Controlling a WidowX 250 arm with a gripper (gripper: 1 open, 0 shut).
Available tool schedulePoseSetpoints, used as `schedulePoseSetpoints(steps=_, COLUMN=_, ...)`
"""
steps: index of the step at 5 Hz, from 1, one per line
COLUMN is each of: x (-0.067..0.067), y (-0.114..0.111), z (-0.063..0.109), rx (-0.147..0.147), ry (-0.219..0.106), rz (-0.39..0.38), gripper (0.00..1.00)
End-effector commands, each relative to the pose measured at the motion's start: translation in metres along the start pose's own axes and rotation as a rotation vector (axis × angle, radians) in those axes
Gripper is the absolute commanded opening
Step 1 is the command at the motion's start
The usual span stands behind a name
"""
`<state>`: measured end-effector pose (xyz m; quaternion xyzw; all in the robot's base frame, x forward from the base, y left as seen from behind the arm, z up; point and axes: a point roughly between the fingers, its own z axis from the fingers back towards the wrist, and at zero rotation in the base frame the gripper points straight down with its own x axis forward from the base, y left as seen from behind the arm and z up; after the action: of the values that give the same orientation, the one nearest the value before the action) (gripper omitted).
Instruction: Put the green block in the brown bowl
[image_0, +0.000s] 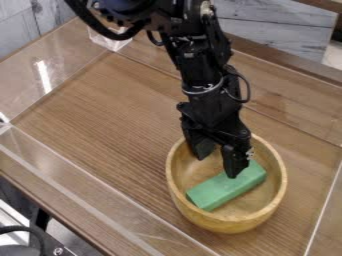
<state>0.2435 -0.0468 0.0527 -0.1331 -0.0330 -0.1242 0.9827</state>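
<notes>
Green block (225, 187) lies flat inside the brown bowl (181, 183), resting slantwise on the bowl's floor, one end reaching toward the far-right wall and the other toward the near-left. We see the pincer (218, 156) pointing steeply down into the bowl, its two dark fingers (237, 160) spread apart and pinching nothing. The block sits just below and slightly to the near side of the fingertips; the longer finger's tip comes down at or just above the block's upper end, and we cannot tell whether it touches. The bowl's thick rim rings the pincer on all sides, closest behind it, where the shorter finger hangs just inside the far rim. Straight above the bowl, the only thing occupying the space is the arm itself. Beyond the bowl to the pincer's left, the wooden table (107, 110) stretches bare toward a clear raised wall (40, 75) that borders the surface. On the near side, the bowl sits close to the table's front edge.
</notes>
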Motion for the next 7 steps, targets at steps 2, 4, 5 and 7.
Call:
schedulePoseSetpoints(steps=2, x=0.017, y=0.010, z=0.010, rx=0.011, ry=-0.065, rz=-0.003, gripper=1.00)
schedulePoseSetpoints(steps=4, x=0.021, y=0.014, z=0.004, rx=0.005, ry=-0.072, rz=0.002, gripper=1.00)
schedulePoseSetpoints(steps=5, x=0.023, y=0.015, z=0.000, rx=0.003, ry=-0.074, rz=0.005, gripper=1.00)
schedulePoseSetpoints(steps=7, x=0.025, y=0.018, z=-0.009, rx=0.000, ry=-0.076, rz=0.012, gripper=1.00)
